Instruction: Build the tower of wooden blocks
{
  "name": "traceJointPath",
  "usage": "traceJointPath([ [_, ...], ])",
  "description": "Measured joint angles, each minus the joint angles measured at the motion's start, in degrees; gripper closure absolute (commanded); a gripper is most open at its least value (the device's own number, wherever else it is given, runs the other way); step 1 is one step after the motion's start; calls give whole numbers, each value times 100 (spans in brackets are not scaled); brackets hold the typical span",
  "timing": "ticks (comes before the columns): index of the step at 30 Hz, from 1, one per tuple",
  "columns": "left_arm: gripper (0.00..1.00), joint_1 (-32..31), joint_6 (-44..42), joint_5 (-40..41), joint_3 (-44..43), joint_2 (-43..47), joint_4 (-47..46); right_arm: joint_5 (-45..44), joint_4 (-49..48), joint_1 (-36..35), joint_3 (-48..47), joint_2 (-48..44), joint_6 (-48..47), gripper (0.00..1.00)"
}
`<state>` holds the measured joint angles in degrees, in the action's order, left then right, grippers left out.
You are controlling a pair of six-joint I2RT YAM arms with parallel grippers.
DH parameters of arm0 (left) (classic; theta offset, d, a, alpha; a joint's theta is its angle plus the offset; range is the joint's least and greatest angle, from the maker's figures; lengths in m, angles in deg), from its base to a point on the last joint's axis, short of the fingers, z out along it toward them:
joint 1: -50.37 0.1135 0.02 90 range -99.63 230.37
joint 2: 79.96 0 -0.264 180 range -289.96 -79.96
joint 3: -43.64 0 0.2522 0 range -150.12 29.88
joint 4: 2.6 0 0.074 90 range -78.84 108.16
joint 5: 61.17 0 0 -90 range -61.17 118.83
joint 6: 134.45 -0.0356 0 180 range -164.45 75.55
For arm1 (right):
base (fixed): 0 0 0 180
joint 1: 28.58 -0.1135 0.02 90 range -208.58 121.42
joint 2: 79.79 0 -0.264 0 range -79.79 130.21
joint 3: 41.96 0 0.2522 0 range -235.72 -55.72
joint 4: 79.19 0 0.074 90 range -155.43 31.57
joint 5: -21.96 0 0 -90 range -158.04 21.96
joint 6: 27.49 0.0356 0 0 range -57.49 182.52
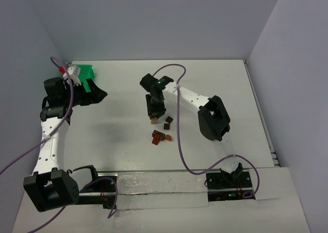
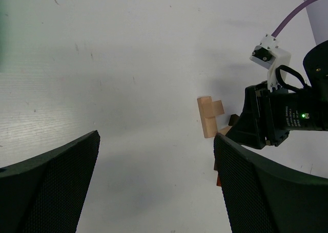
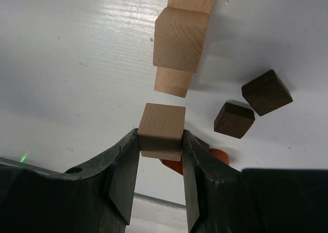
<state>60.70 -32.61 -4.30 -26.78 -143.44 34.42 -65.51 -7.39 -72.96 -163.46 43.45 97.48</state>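
While the right arm (image 1: 192, 96) bends down, the right gripper (image 3: 160, 138) pinches a tan block (image 3: 163, 124), stacked blocks (image 3: 180, 38) just ahead. The left gripper (image 2: 156, 138) hangs spread wide.

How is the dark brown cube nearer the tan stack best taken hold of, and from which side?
Probably by two opposite side faces, from straight above: the dark brown cube lies flat, its top free, with a gap to the other dark cube.
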Motion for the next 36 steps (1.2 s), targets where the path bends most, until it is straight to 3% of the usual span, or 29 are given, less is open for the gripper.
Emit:
traceJointPath([
  [36, 1, 0, 61, 16, 89, -11, -82, -271, 1, -2, -140, 32, 294, 100],
])
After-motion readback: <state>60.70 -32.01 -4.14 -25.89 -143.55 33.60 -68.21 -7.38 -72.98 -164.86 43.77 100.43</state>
